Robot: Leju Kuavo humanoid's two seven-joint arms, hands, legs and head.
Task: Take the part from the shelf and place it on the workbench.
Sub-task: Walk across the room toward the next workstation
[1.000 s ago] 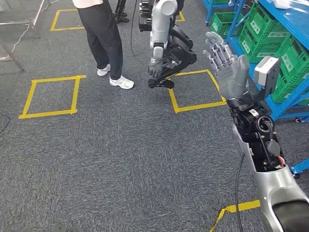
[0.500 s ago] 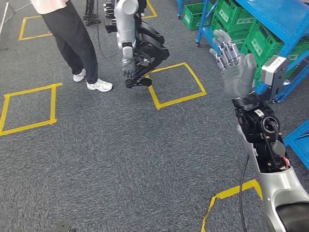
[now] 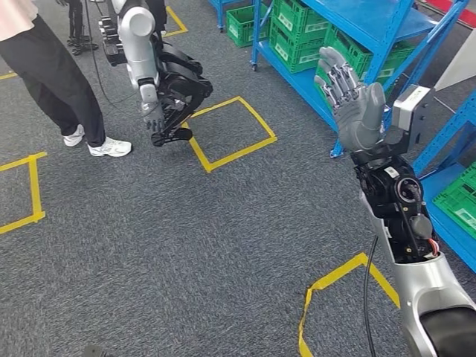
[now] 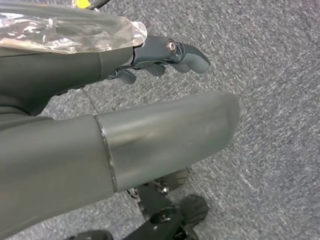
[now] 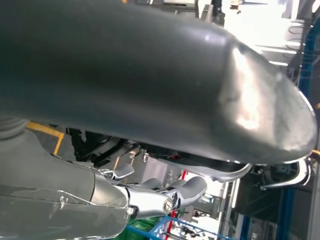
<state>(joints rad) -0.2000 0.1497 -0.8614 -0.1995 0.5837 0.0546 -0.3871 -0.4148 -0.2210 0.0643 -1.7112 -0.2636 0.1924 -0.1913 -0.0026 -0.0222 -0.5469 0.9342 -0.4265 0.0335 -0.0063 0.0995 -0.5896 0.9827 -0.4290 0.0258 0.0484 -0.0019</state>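
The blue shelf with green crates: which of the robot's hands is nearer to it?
Right. The right hand is raised, open, in front of the blue shelf with green crates. The left hand hangs low over the grey carpet.

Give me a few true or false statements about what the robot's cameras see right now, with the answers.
1. The right hand is raised, fingers spread, holding nothing. True.
2. The green crates sit on a red shelf. False: the shelf is blue.
3. Yellow tape marks squares on the carpet. True.
4. The person wears black shoes. False: the shoes are white.
5. Another silver robot stands near the person. True.
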